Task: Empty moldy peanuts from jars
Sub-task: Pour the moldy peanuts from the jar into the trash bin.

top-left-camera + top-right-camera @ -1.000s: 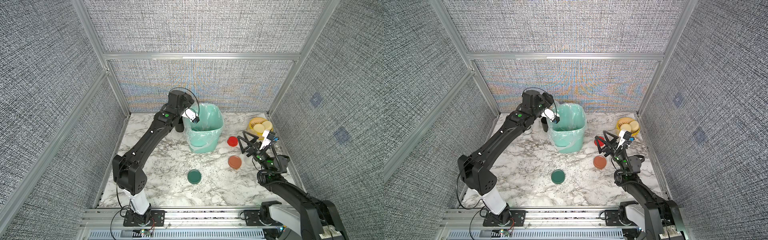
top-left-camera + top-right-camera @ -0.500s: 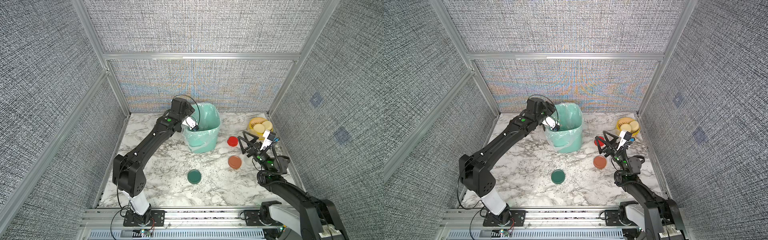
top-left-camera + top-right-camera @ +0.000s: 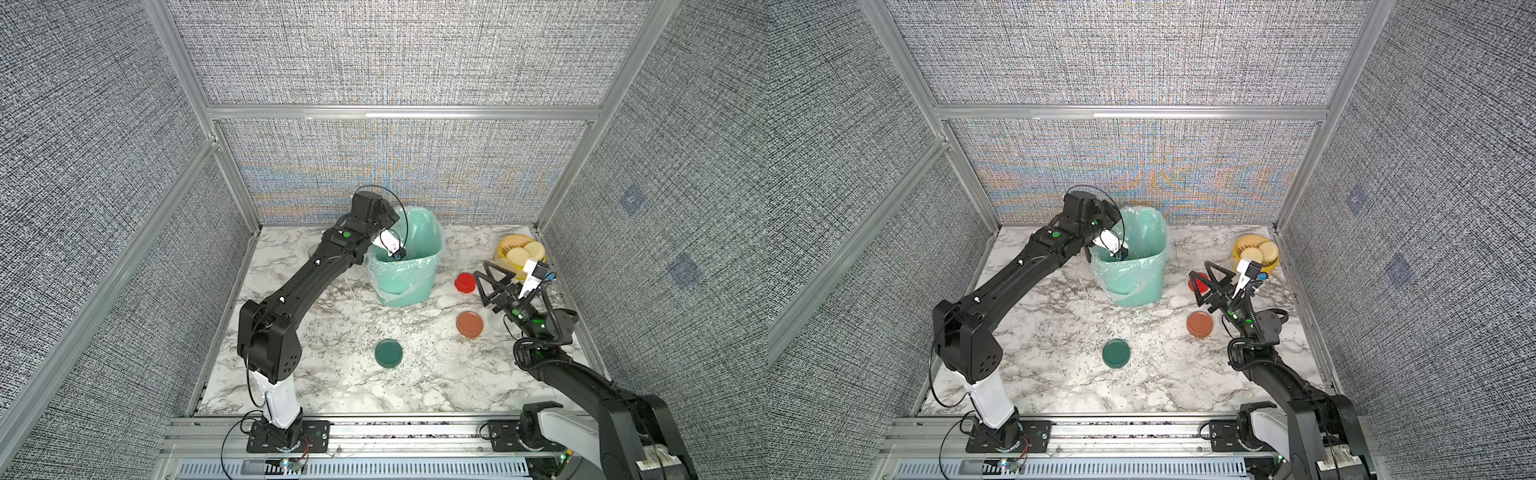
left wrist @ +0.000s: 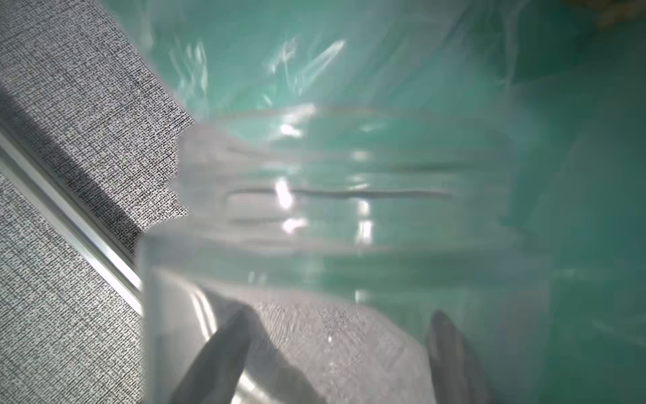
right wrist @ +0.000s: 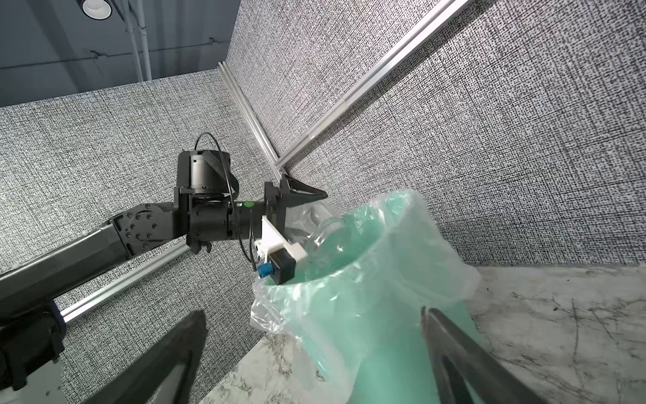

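Marble-patterned tabletop [image 3: 436, 374] floors a booth with grey woven walls. In both top views a mint-green bin [image 3: 409, 286] lined with clear film stands toward the back of it. At the bin's left rim, the left gripper [image 3: 399, 222] hangs over the mouth on its long black arm. A white wrist camera hides what the gripper carries, so from here I cannot tell how the jaws stand. Nearer the arm bases than the bin lies a dark green lid [image 3: 388, 353]. To the bin's right sit a red lid [image 3: 464, 282], close by, and a terracotta lid [image 3: 470, 324], a little farther forward. The right gripper [image 3: 488, 272] hovers just beside the red lid, right of the bin, its jaws spread wide with nothing between them. Farther right of the bin, by the wall, a yellow bowl [image 3: 509, 239] holds cream discs [image 3: 517, 255].

In the left wrist view, a clear jar [image 4: 332, 196] fills most of the frame, blurred. It is pinched between the two dark fingers [image 4: 223, 349], with the bin's green inside behind it. A tan patch [image 4: 622, 10] deeper in the bin is too blurred to name.

In the right wrist view, the clear jar [image 5: 325, 227] sits tipped in the left gripper [image 5: 314, 217], leaning over the bin's [image 5: 402, 314] rim toward its mouth. The right gripper's [image 5: 311, 313] own fingers [image 5: 167, 356] stand far apart, bare.
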You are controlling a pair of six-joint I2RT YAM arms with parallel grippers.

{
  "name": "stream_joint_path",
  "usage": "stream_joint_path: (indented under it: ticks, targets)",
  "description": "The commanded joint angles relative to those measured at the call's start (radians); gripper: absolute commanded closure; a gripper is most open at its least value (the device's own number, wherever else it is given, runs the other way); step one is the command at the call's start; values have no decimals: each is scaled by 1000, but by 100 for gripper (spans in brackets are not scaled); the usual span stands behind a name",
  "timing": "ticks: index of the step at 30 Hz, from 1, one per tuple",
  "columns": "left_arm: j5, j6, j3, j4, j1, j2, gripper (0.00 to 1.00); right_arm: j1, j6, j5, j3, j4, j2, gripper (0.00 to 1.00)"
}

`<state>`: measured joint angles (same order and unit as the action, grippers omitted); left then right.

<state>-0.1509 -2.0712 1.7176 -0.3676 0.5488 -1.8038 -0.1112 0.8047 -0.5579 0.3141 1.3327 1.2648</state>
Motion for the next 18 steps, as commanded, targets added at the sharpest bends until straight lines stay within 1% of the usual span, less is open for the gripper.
stream_joint_path:
  ticks: [1, 6, 9, 11, 13, 16, 18]
  targets:
    - [-9, -440, 10, 16, -2, 15, 100, 0, -18, -4, 11, -5, -13, 2]
    - [10, -438, 181, 32, -1, -25, 100, 1, -15, -4, 22, 6, 6, 2]
    - [28, -422, 237, 38, -1, -41, 100, 0, 11, -10, 21, 48, 30, 2]
    - [55, -386, 242, 52, -1, -42, 100, -2, 26, -17, 22, 68, 46, 2]
    - [130, -281, 207, 83, -1, -25, 100, -4, 31, -23, 25, 73, 53, 2]
    - [196, -145, 158, 35, -1, 5, 100, -5, 26, -25, 36, 61, 53, 2]
    - [244, -50, 126, 7, 0, 27, 100, -5, 5, -35, 67, -6, 49, 2]
